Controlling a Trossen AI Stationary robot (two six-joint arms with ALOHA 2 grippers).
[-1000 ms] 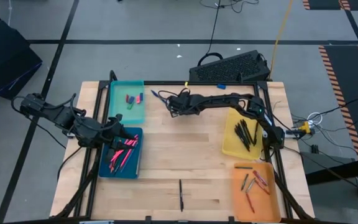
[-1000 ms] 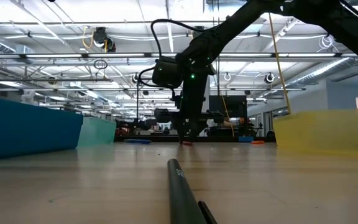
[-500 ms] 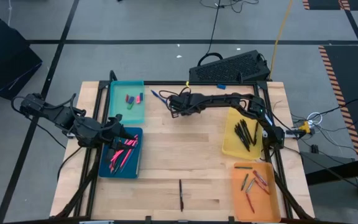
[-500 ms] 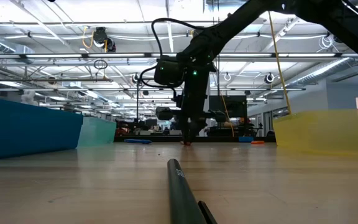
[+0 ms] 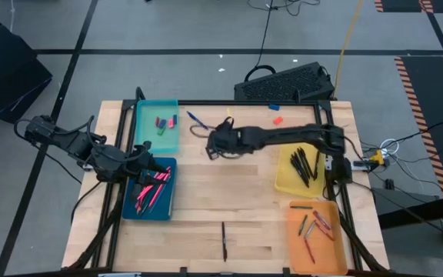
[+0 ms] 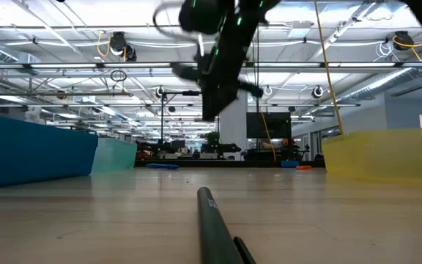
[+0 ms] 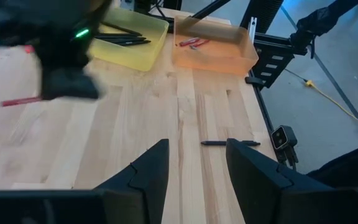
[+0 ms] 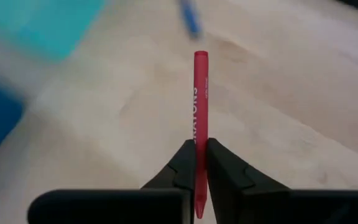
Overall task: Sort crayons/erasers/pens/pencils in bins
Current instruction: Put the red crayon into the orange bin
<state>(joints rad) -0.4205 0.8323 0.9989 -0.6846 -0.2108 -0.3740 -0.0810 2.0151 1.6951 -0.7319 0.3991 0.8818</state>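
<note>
My right gripper [image 5: 211, 148] hangs above the table's far middle, just right of the teal bin [image 5: 158, 127], and is shut on a red crayon [image 8: 200, 93]. In the low view it [image 6: 211, 110] is well above the wood. My left gripper [image 5: 149, 164] waits open over the far edge of the dark blue bin [image 5: 151, 192], which holds pink and red sticks. A yellow bin [image 5: 302, 164] with black sticks and an orange bin [image 5: 312, 228] with crayons stand at the right. The teal bin holds small erasers. My right gripper pinches the red crayon near one end [image 8: 199, 163] between its two fingers. The crayon lies along the fingers, and most of its length sticks out past their tips. The fingers slant down from the table's right. The crayon is lifted clear of the table.
A black pen [image 5: 224, 241] lies on the wood near the front middle; it also fills the low view's foreground [image 6: 215, 227]. A blue pen [image 5: 194, 119] and a small red eraser [image 5: 278, 120] lie by the far edge. A black case with a loop handle sits beyond the table.
My right gripper has risen from the table top with the red crayon and come a little toward the near edge. The crayon, which touched the wood before, now hangs clear.
</note>
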